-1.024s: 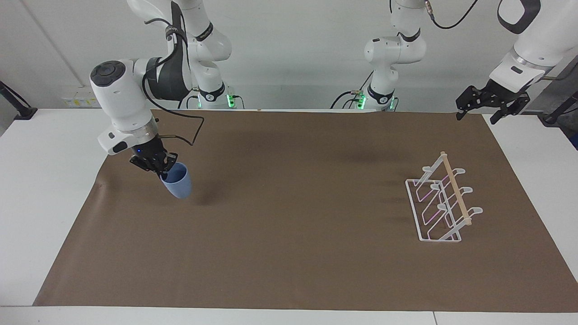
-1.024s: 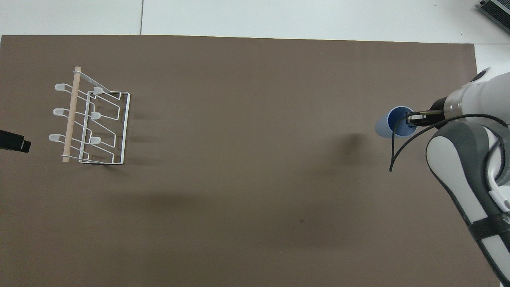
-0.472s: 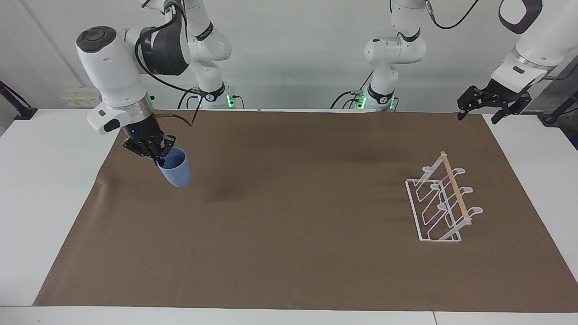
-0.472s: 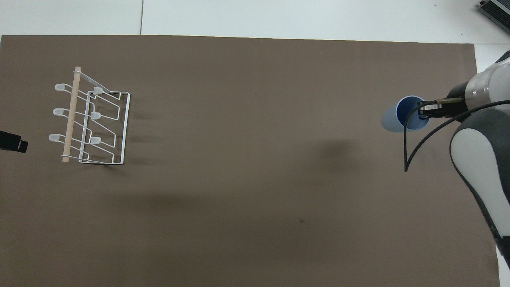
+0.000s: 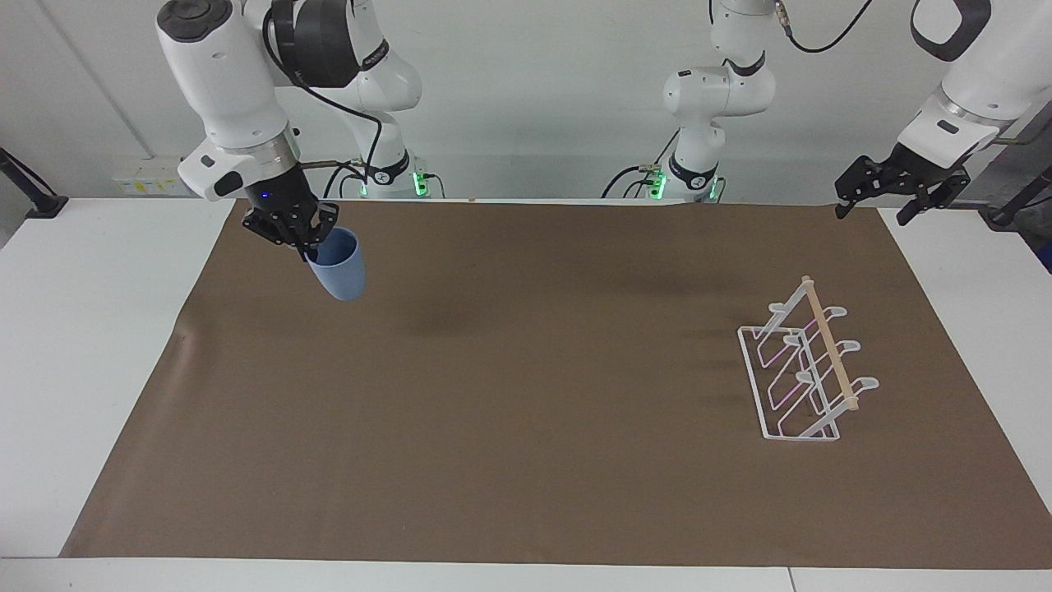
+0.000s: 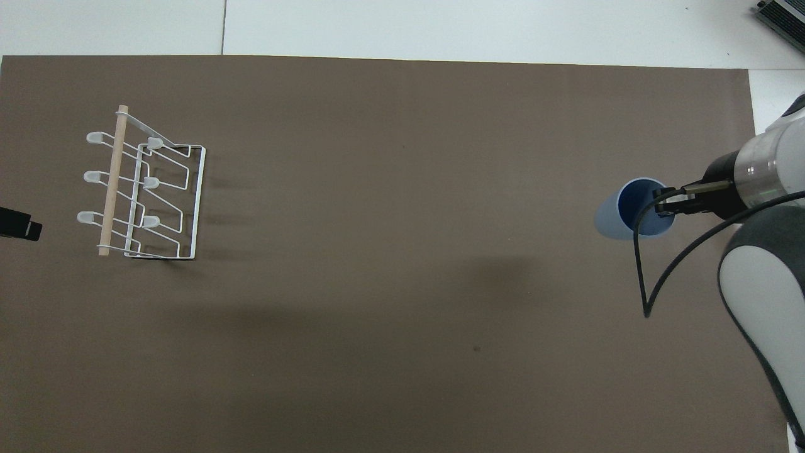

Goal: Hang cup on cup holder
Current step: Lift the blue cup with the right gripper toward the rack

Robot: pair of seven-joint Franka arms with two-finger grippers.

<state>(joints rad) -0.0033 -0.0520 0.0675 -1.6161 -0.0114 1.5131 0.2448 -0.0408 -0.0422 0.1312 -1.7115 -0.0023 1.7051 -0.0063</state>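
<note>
The right hand (image 5: 306, 244) pinches the small light-blue plastic cup (image 5: 339, 270) by its rim, raised over the tabletop's right-arm end, well apart from the white wire cup holder (image 5: 801, 370); the left hand (image 5: 873, 200) waits released.

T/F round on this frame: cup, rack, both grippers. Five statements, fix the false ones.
1. The right gripper holds the light-blue cup by its rim, up in the air. True.
2. The cup hangs on the wire cup holder. False: every prong is bare; the rack stands toward the left arm's end of the table.
3. The left gripper is clamped on the rack's wooden dowel. False: it waits in the air, jaws open, holding nothing.
4. The cup is tilted, its mouth toward the right gripper. True.
5. The rack lies tipped over on the brown mat. False: it stands on its base.
</note>
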